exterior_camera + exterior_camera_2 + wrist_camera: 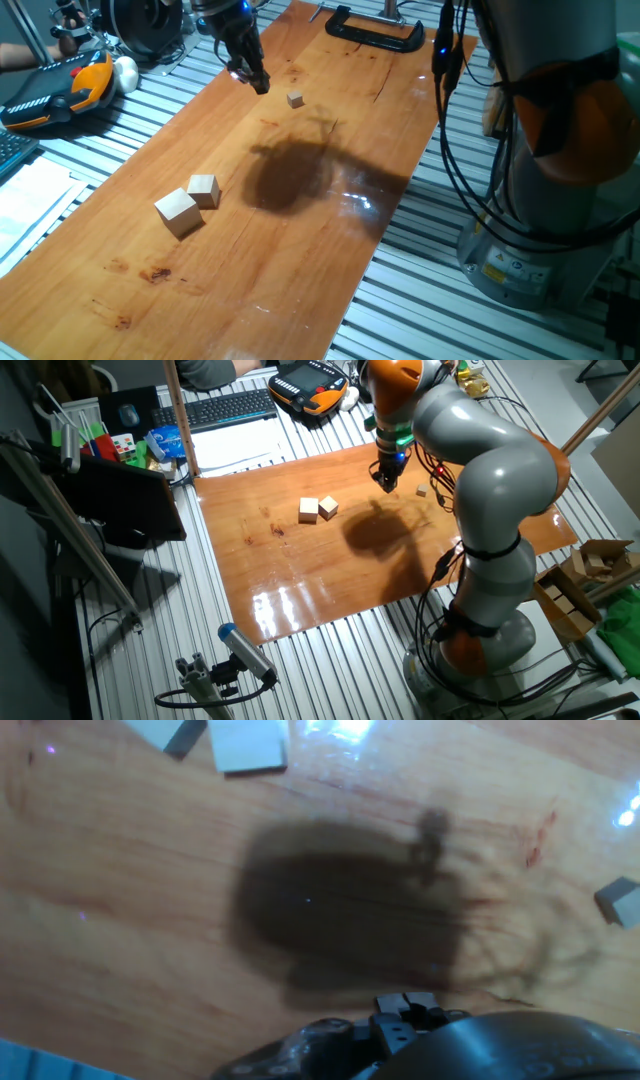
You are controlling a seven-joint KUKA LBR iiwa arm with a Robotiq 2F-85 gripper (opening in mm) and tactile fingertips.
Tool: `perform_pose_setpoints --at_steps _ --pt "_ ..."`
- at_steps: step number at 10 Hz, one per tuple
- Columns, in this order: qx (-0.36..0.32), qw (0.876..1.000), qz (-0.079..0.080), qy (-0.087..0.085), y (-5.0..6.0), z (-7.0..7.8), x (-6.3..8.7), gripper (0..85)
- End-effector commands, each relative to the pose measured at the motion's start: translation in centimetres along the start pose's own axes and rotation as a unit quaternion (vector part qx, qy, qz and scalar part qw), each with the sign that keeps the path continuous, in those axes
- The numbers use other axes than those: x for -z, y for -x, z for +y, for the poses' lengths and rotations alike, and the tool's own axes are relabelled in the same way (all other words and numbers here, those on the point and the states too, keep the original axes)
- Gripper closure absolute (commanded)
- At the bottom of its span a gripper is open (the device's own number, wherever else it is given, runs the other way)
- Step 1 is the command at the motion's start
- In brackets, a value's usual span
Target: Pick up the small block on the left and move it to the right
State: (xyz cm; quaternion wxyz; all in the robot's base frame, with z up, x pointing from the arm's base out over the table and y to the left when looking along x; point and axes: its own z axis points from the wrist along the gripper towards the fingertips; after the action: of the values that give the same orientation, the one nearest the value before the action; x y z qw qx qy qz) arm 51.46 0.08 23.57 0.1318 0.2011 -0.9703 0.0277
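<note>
One fixed view: the tool (258, 82) hangs above the far end of the wooden surface (300, 270), its dark fingers pointing down and close together, gripping nothing; whether they are fully closed cannot be told. The small block (294, 99) lies on the surface just beside the tool, apart from it and untouched. Nearer the camera, the mid cube (204, 190) and the large cube (178, 212) sit side by side, almost touching at a corner, well apart from the small block. A dark shadow (290, 175) spreads across the wood between the two groups. A black clamp (375, 30) grips the far edge of the surface, and an orange and black pendant (55, 90) rests on the slatted bench off to the left.

The other fixed view shows the grey and orange arm (490, 470) bent over the surface (300, 590), the tool (387, 478) hovering above the wood. The small block (422, 490) sits near the arm, the mid cube (328, 507) and large cube (309, 510) together toward the middle. A keyboard (230, 405) lies beyond the far edge.

The hand view, blurred, looks down on the shadow (350, 920), with the small block (620, 902) at the right edge and the two larger cubes partly cut off at the top.
</note>
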Motion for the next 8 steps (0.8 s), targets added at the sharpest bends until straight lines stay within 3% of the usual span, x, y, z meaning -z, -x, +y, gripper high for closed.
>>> perform_pose_setpoints --at_steps 1,3,4,5,6,7,8 --pt "0.013 1.0 0.0 -0.004 0.0 0.0 -0.01 84.3" --pt "0.013 1.0 -0.01 -0.007 0.0 0.0 -0.01 84.3" --pt "0.015 0.999 -0.047 -0.014 0.0 0.0 -0.01 84.3" --pt "0.007 0.998 -0.056 -0.006 0.0 0.0 -0.01 84.3" --pt "-0.021 0.998 -0.057 0.009 0.0 0.0 -0.01 84.3" --pt "-0.055 0.997 -0.058 0.008 0.0 0.0 -0.01 84.3" --pt "-0.078 0.996 -0.053 -0.009 0.0 0.0 -0.01 84.3"
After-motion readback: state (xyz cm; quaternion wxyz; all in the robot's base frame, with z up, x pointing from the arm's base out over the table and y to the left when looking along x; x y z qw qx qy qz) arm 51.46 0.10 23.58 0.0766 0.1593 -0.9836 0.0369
